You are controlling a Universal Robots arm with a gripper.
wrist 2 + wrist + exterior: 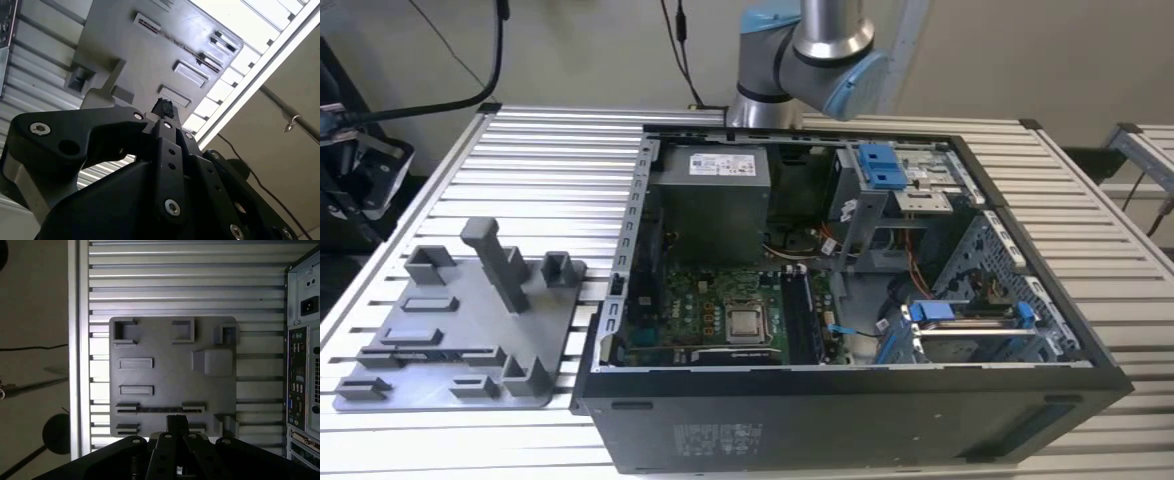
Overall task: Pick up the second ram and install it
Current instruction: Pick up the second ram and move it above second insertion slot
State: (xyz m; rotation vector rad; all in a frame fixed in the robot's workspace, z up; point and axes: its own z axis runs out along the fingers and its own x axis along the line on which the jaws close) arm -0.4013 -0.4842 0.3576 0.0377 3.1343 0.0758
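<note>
The second ram (160, 410) is a thin dark strip standing on edge in a slot of the grey tray (165, 370); in the second wrist view the ram (167, 39) shows as a dark dotted line. My gripper (176, 421) hangs above the tray with its tips over the tray's edge, just beside the ram slot. Its black fingers meet at the tip (162, 107) and nothing sits between them. In the exterior view the tray (454, 330) lies on the slatted table at the exterior view's left of the open PC case (854, 420).
The motherboard (720, 320) with its memory slots lies open inside the case. The arm's base (801, 50) stands behind the case. The case's rear panel (302, 365) borders the tray. Upright posts (500, 260) rise from the tray. The table edge (75, 340) runs close by.
</note>
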